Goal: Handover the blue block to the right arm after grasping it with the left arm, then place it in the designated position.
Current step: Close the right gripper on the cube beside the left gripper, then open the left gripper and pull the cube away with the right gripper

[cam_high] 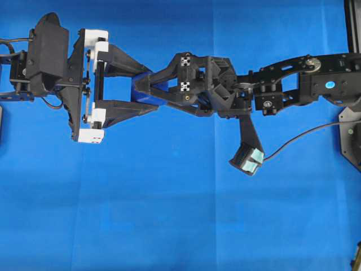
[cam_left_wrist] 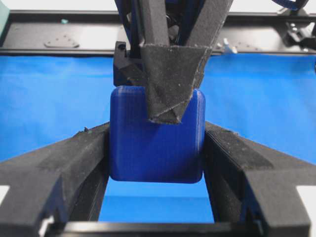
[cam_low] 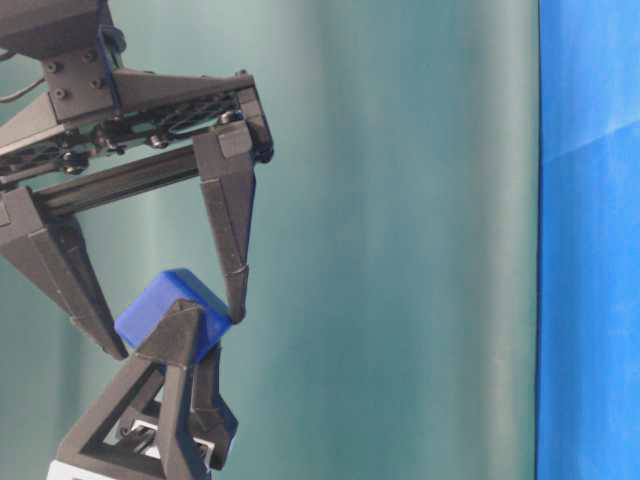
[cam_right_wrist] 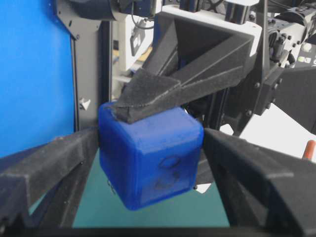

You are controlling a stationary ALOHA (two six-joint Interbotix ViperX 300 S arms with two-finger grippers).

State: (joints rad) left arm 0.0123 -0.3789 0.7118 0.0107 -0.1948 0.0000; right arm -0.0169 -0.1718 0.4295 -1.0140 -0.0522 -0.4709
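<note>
Left gripper (cam_high: 148, 93) and right gripper (cam_high: 141, 86) are meeting fingertip to fingertip mid-frame over the blue cloth (cam_high: 169, 214), blue block (cam_high: 145, 97) barely showing between.

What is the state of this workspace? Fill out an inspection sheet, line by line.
Surface: blue cloth, flat, with faint fold lines.
Job's things: blue block, held in the air between the two arms; a dark scribble on one face.
Clutter: nothing seen.
Grippers: left gripper shut on the blue block; right gripper open, its fingers straddling the same block, turned across the left pair.
Cables: black cable runs from the teal-faced module to the right edge; loose loops behind the left arm.
Surroundings: green backdrop; black frame rail past the cloth.
</note>
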